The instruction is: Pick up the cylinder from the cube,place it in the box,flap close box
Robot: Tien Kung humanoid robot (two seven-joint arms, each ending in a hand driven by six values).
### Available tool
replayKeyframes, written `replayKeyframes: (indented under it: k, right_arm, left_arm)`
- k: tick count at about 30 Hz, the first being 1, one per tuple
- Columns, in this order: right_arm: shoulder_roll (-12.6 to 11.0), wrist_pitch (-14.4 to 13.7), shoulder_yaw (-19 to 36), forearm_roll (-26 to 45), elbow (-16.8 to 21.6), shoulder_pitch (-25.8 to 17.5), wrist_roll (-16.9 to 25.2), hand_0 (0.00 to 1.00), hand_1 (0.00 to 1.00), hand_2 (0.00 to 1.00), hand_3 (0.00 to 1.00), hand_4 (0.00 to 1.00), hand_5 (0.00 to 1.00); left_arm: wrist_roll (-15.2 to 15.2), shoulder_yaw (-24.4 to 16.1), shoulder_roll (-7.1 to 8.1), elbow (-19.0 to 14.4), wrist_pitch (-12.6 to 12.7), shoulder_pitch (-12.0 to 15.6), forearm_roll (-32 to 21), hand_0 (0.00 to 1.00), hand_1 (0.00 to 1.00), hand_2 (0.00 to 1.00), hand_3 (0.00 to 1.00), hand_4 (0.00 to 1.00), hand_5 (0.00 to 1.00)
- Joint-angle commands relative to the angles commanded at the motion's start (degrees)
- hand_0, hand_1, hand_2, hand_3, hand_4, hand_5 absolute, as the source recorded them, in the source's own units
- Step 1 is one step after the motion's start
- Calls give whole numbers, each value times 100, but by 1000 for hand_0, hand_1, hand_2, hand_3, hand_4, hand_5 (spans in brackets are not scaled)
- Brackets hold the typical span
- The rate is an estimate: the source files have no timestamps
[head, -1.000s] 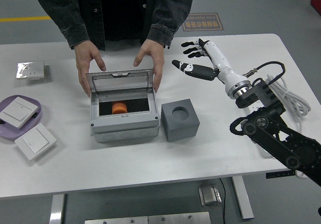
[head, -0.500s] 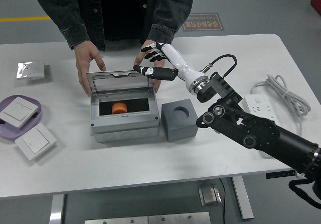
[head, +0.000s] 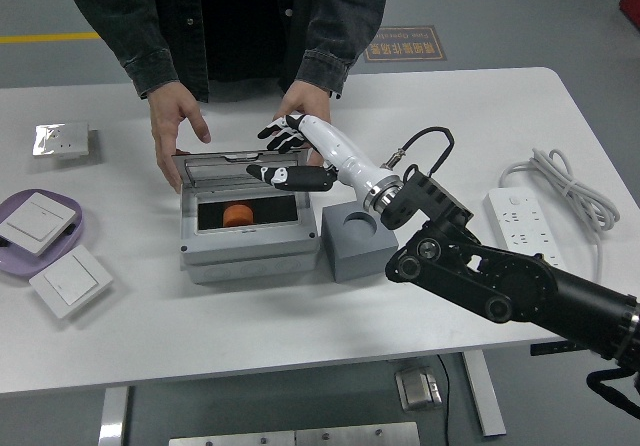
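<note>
The right hand sits at frame centre, fingers spread and empty, on the half-lowered flap. The orange cylinder lies inside the box, left of the cube. A person's hands steady the box from behind.

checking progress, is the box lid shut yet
No, partly open: the lid is tilted up, and the orange cylinder shows inside the box.

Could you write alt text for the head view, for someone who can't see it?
The robot's right hand, fingers spread, reaches over the raised lid of a grey box holding an orange cylinder. A person's hands steady the box from behind; a grey cube sits beside it.
</note>
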Motion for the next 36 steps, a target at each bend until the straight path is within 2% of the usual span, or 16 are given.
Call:
replayKeyframes:
  k: [8,12,15,20,25,31,36]
  right_arm:
    - [-360,-43,-270,232,795,-262,-51,699,625,621,669,834,503]
    - [-505,-77,-259,503,985,-379,10,688,628,628,668,816,485]
    - [-637,-107,-1,541,1100,-540,48,688,628,628,668,816,485]
    - [-965,-190,702,354,1369,-1052,111,690,631,628,671,786,458]
    - [-1215,-350,1576,413,1552,-1674,394,690,631,628,670,790,475]
    - [-1342,-396,2622,595,1547,-2386,679,688,631,625,661,785,471]
    - [-1346,-386,3372,972,1442,-2845,956,684,631,623,658,787,476]
  left_arm:
    - [-23,36,3,9,10,-2,-77,614,545,532,613,686,227]
    - [-24,34,2,14,14,1,-91,614,545,531,613,686,228]
    - [-31,43,-1,14,14,-2,-106,614,545,531,613,686,228]
    - [-32,39,5,10,12,6,-98,614,545,532,614,685,227]
    - [-35,22,13,11,16,32,-72,614,545,532,613,685,228]
    - [-69,44,-10,16,29,66,-81,614,545,531,613,685,228]
    - [-94,72,-49,23,38,102,-139,614,545,532,613,686,227]
